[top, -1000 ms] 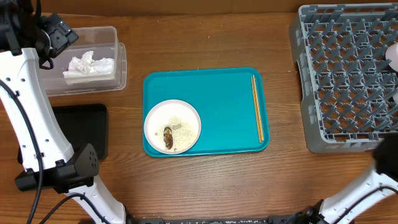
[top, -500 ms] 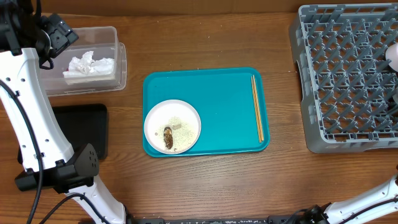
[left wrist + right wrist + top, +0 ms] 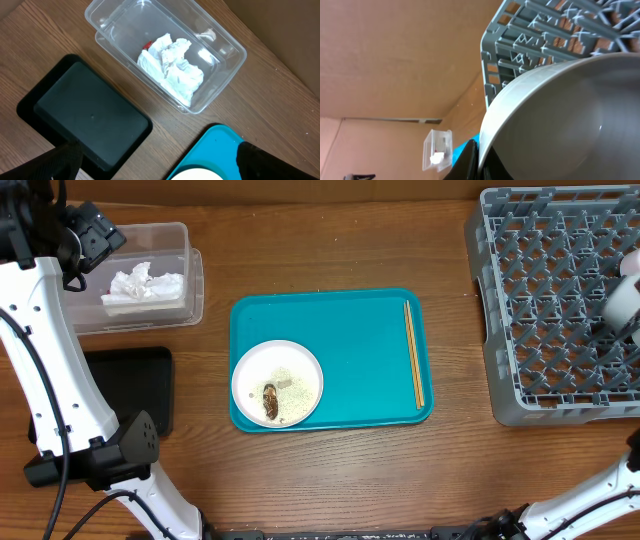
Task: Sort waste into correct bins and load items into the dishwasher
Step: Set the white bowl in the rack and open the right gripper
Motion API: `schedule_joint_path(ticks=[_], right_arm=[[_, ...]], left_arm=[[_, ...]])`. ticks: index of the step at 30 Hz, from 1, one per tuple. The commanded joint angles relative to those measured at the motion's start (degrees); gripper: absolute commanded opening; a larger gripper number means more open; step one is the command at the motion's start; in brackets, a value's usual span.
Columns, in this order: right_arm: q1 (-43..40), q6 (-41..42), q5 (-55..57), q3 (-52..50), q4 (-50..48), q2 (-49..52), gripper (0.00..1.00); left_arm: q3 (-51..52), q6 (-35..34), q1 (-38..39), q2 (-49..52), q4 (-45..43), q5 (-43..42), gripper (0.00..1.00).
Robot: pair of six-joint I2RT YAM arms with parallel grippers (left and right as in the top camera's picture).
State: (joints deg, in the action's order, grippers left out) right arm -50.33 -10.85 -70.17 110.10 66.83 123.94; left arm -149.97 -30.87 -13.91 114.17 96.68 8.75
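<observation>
Right of the teal tray (image 3: 340, 315), over the dish rack's (image 3: 545, 310) outer edge, the right gripper (image 3: 475, 162) pinches a pale dish (image 3: 560, 120) by its rim. Chopsticks (image 3: 413, 355) hug the tray's right edge and the white plate (image 3: 278, 383) sits in its near-left corner, with bare teal between. Left of the tray, the left gripper (image 3: 157, 160) hangs spread above the clear tub (image 3: 220, 65).

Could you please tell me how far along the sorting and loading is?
Done: crumpled white tissues and a red wrapper lie in the clear plastic tub. In hand: the right gripper holds a pale grey bowl over the grey dish rack. Left: the white round plate, its brown scrap and crumbs, wooden chopsticks.
</observation>
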Motion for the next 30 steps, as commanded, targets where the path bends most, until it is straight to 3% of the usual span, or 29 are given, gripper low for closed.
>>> schedule_joint_path(ticks=[1,6,12,17,30], right_arm=[[2.6,-1.16,3.65,-0.02,-0.63,-0.35,0.04],[3.85,6.6,15.54,-0.02,-2.69,-0.35,0.04],[3.82,6.29,13.64,-0.02,-2.21,-0.35,0.04],[4.94,4.46,3.39,-0.02,-3.28,-0.35,0.04],[5.05,6.75,15.1,-0.04,-2.1,-0.35,0.04]], left_arm=[[-0.09,1.29,-0.22,0.55,0.11,-0.28,1.0],[-0.09,1.29,-0.22,0.55,0.11,-0.28,1.0],[-0.09,1.29,-0.22,0.55,0.11,-0.26,1.0],[-0.09,1.29,-0.22,0.55,0.11,-0.26,1.0],[-0.09,1.29,-0.22,0.55,0.11,-0.26,1.0]])
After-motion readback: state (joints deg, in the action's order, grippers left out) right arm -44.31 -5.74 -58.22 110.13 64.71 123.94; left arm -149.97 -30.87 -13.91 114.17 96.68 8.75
